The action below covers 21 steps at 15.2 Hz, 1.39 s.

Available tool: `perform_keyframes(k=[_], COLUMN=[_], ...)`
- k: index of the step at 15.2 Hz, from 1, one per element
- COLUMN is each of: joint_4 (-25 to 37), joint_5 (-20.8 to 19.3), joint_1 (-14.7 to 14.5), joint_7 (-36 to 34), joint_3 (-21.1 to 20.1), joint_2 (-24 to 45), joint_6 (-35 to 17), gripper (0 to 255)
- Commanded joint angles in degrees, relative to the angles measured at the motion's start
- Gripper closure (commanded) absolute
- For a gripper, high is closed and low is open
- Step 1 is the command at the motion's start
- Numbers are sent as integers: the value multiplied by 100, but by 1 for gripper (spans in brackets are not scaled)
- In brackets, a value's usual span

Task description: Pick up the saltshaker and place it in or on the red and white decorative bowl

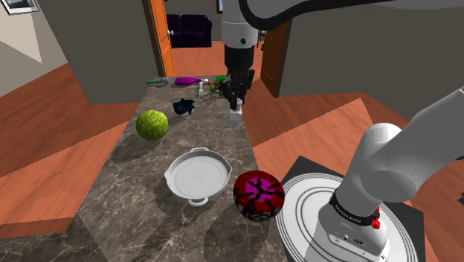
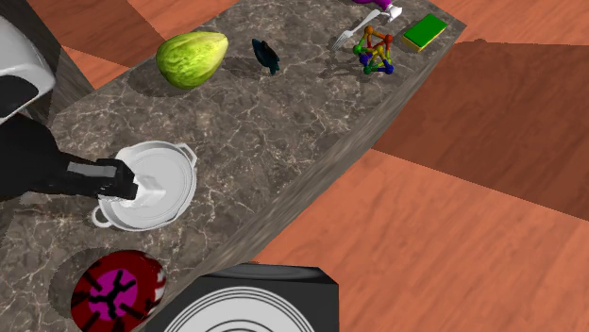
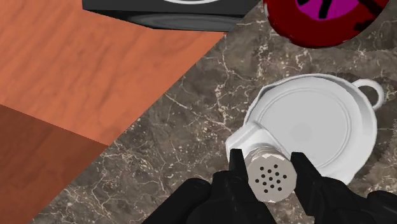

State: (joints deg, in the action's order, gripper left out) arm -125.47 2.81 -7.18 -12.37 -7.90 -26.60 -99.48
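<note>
Order: shoulder view's left to its right.

1. Green lumpy fruit (image 1: 152,124): on the desk (image 1: 141,208), near the edge at the shoulder view's left, approx. mid-length.
2. Far end of desk, small items grouped: green flat block (image 2: 424,33) at the corner, then purple item (image 1: 186,80), pale fork (image 2: 363,30), multi-colour ball-and-stick model (image 2: 376,52). Dark blue object (image 1: 184,106) lies just on the near side of this group, apart from the fruit.
3. White two-handled dish (image 1: 197,175): upright, toward the near end of the desk, approx. ctr of its width.
4. Jaws: hang from the white arm (image 1: 239,30), pointing down, clear above the desk. They are closed onto the saltshaker (image 3: 271,178) and clasp it from both sides, apart only by the shaker's width. Shaker: white body, grey cap w/ dark holes, cap toward the wrist camera. It is off the desk surface. In the wrist view its body overlaps the rim of the white dish on the side nearest the desk edge. In the second exterior view the jaws overlap the same dish.
5. Red decorative bowl (image 1: 258,195): red w/ black and magenta branching pattern. It sits on the desk at the edge on the shoulder view's right, by the near corner, just beside the dish but apart from it. Shaker is not in or on it.
6. Stand (image 1: 305,201): dark box w/ white ringed top, just off that near corner, on the wood floor (image 1: 59,149).
</note>
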Motion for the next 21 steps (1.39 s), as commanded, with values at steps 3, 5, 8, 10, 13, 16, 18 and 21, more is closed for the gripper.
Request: perform_keyframes(k=[3, 5, 8, 10, 13, 16, 18, 21], joint_4=[-394, -537, -701, -777, -840, -1101, -1271, -1519], joint_5=[218, 341, 545, 692, 930, 969, 996, 1038], joint_1=[-204, -311, -479, -596, -774, -794, -808, -829], joint_7=[-378, -570, -874, -1088, -1427, -1417, -1410, -1402], joint_3=[-268, -409, -633, -791, -1043, -1080, -1107, -1150], joint_2=[-651, -934, -1327, -1565, -1885, -1938, -1968, -2003], joint_6=[244, 372, 577, 720, 939, 731, 590, 377], gripper=[255, 255, 255, 255, 255, 255, 255, 255])
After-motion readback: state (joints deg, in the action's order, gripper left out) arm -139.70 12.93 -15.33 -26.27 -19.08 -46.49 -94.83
